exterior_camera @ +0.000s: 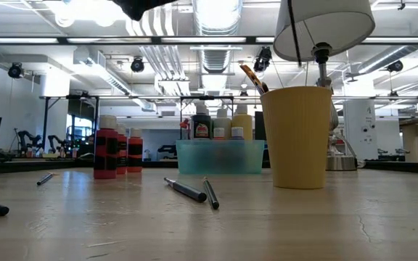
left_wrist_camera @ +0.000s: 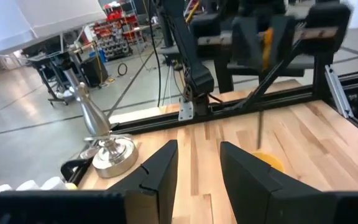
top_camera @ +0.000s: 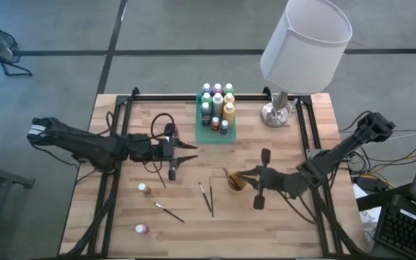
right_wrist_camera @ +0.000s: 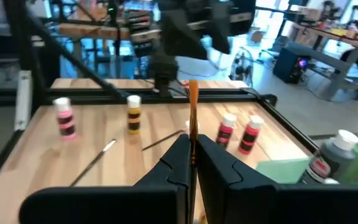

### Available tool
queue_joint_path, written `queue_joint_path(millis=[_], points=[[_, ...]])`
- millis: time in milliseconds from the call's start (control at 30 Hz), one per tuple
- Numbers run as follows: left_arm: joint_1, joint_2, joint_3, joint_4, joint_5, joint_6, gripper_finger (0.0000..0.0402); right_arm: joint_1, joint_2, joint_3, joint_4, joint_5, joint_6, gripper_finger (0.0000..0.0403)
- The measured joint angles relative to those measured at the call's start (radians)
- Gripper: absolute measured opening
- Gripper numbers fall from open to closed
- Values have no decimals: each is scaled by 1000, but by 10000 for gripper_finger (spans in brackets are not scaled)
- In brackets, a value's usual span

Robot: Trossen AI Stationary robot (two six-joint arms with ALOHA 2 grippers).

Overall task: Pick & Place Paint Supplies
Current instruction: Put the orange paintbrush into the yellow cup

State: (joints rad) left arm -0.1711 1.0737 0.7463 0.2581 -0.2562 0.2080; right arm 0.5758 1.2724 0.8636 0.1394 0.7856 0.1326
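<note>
Several paint bottles (top_camera: 217, 101) stand in the green tray (top_camera: 209, 134) at the far middle. Loose bottles (top_camera: 144, 188) (top_camera: 143, 229) stand near the left front. Thin paintbrushes (top_camera: 170, 212) (top_camera: 211, 196) lie flat on the table. My right gripper (top_camera: 243, 173) hovers beside the yellow cup (top_camera: 235, 182), shut on an orange-tipped paintbrush (right_wrist_camera: 193, 106). In the low view a brush end (exterior_camera: 253, 77) pokes out over the cup's rim (exterior_camera: 298, 90). My left gripper (left_wrist_camera: 197, 177) hangs open left of the tray's near end, with nothing between its fingers. My right gripper pinches the paintbrush near its orange tip (right_wrist_camera: 193, 127) between its two fingers (right_wrist_camera: 173, 163), which come nearly level from the table's right side and lie across it. The brush stands roughly upright in the hold, clear of the table, its thin lower part (left_wrist_camera: 260, 130) pointing down at the cup (left_wrist_camera: 267, 163).
A lamp with a white shade (top_camera: 305, 36) and metal foot (top_camera: 275, 114) stands at the far right. Two red bottles (exterior_camera: 106, 148) stand left of the tray. Black frame rails (top_camera: 305, 137) run along the table's sides. Bare wood lies at the front right.
</note>
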Motion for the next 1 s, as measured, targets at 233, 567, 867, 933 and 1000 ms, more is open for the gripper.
queue_joint_path(millis=[233,567,867,933,1000], points=[[0,1,-99,89,0,-11,126,-54,-37,-128,147,-75,10,12],[0,1,-160,142,0,-54,126,-75,-21,-218,241,-80,75,13],[1,1,-176,147,0,-71,126,-90,33,-249,298,-79,114,13],[1,1,-178,147,0,-71,126,-90,52,-254,308,-79,133,13],[1,1,-179,145,0,-74,126,-90,75,-260,317,-79,155,13]])
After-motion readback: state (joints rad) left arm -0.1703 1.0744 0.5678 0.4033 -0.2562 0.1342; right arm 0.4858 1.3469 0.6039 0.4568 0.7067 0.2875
